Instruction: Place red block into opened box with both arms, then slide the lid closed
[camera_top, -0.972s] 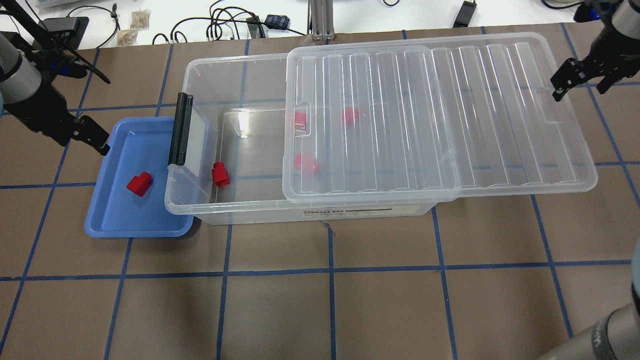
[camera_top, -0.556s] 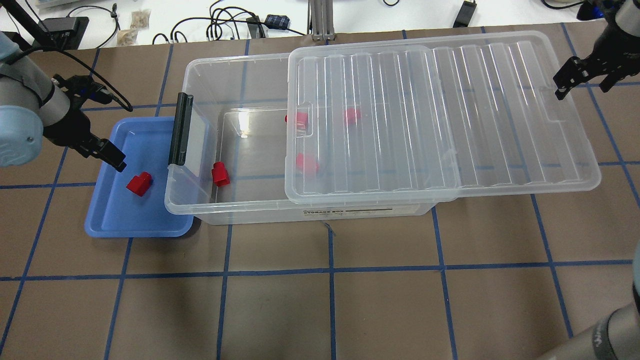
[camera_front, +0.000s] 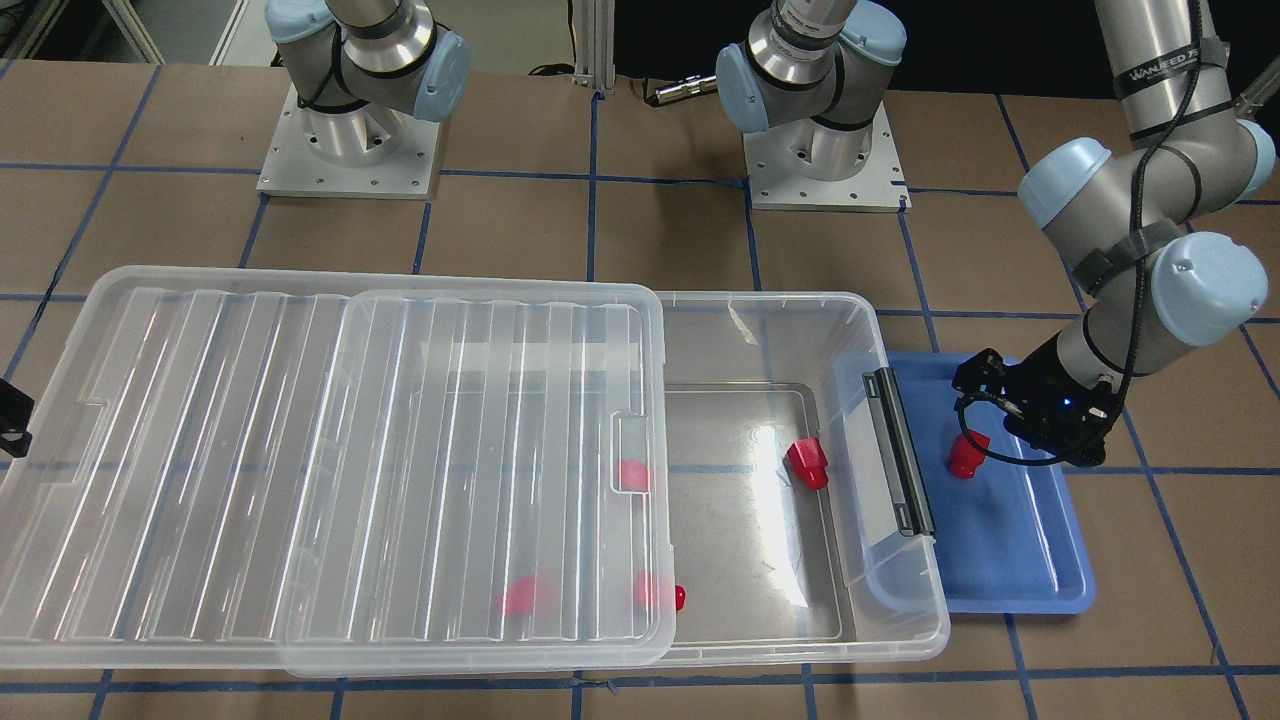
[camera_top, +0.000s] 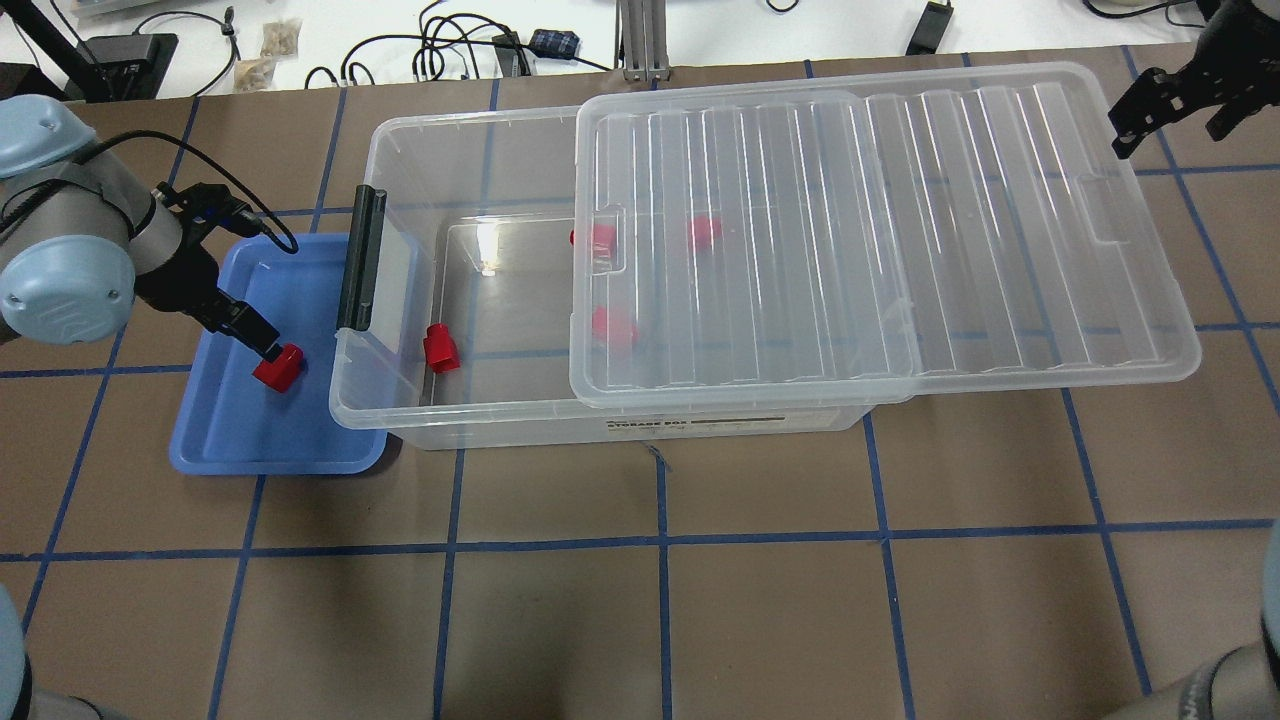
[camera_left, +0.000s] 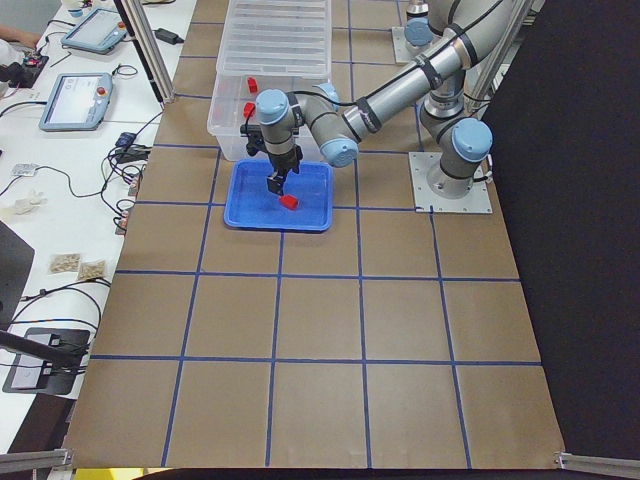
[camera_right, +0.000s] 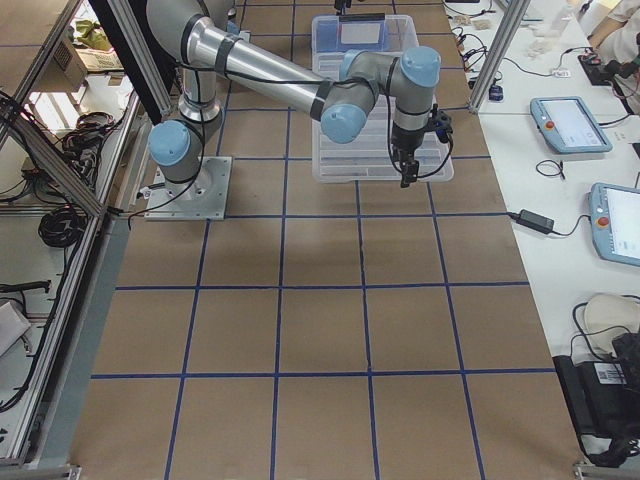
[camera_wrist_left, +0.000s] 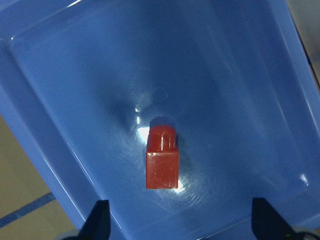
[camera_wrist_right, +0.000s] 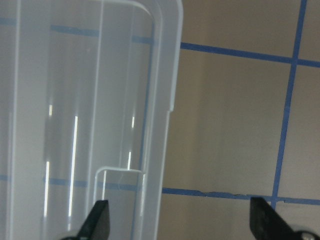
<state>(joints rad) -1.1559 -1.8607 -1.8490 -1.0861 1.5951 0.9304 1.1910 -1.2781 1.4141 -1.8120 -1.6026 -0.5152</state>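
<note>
The small bright red plastic block (camera_wrist_left: 161, 159) lies just below the left hand (camera_wrist_left: 181, 220), centred between its wide-spread, empty fingers (camera_wrist_left: 99, 220), its long axis crosswise to their closing line.

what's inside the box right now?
One red block lies in the open part of the box; three more red blocks show dimly through the lid. Its ribs blur the rest.

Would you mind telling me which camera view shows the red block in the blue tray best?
The left wrist-mounted view: the red block sits central, large and unobstructed on the blue tray. Overhead and front-facing views show it small, partly behind the left gripper; exterior left shows a speck; the others, nothing.
</note>
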